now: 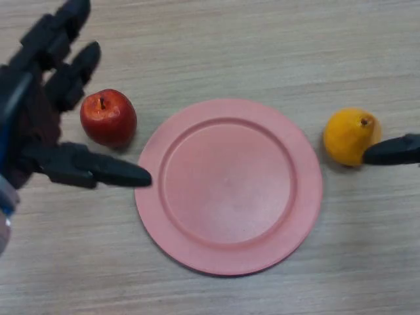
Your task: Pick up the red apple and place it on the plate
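A red apple [108, 117] with a short stem stands on the wooden table, just left of the pink plate [230, 185]. The plate is bare. My left hand [39, 125] hovers at the apple's left, open, with its fingers spread above and behind the apple and its thumb stretched out below it toward the plate's rim. The apple sits in the gap between thumb and fingers, not held. Only a fingertip of my right hand [394, 150] shows at the right edge, next to a yellow fruit.
A yellow-orange pear-shaped fruit [350, 136] lies right of the plate, well below the right fingertip. The wooden table [216, 46] spreads all round.
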Available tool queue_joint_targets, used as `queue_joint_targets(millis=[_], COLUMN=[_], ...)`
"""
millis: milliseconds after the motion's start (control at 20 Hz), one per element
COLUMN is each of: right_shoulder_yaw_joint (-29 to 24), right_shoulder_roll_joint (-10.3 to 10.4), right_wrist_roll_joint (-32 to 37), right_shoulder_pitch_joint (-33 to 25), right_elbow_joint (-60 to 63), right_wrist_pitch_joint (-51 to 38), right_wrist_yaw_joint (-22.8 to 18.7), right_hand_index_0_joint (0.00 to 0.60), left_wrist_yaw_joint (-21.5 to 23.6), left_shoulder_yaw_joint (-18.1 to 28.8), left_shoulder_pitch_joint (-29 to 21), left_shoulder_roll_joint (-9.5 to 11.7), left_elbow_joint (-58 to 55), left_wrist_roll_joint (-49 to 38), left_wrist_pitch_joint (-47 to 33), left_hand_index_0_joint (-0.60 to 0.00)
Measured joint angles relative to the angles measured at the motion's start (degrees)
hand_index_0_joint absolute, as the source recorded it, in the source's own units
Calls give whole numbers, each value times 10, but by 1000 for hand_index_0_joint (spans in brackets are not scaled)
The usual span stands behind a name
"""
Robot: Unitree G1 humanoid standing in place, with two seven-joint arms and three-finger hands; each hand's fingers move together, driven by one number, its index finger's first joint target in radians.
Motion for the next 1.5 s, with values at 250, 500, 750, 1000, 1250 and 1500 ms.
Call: queue_joint_targets(millis=[250,500,750,1000,1250,1500], right_shoulder_yaw_joint=[5,16,15,1,-21,-31], right_shoulder_roll_joint=[14,19,19,19,15,1], right_wrist_roll_joint=[-3,-2,-2,4,18,18], right_shoulder_pitch_joint=[2,-3,3,13,25,25], right_elbow_joint=[2,3,14,-9,-25,-47], right_wrist_pitch_joint=[-4,-5,-16,-16,-16,-13], right_wrist_yaw_joint=[-1,-12,-14,-19,-33,-30], right_hand_index_0_joint=[0,0,0,0,0,0], left_wrist_yaw_joint=[2,-3,-60,-73,12,28], left_shoulder_yaw_joint=[-2,-5,-36,-52,-76,-102], left_shoulder_pitch_joint=[25,31,33,-31,-124,-180], left_shoulder_roll_joint=[-5,-12,-10,-12,-10,-24], left_elbow_joint=[-15,-19,62,268,522,638], left_wrist_roll_joint=[-1,4,114,192,237,238], left_wrist_pitch_joint=[-5,-6,-71,-192,-385,-399], left_hand_index_0_joint=[0,0,0,0,0,0])
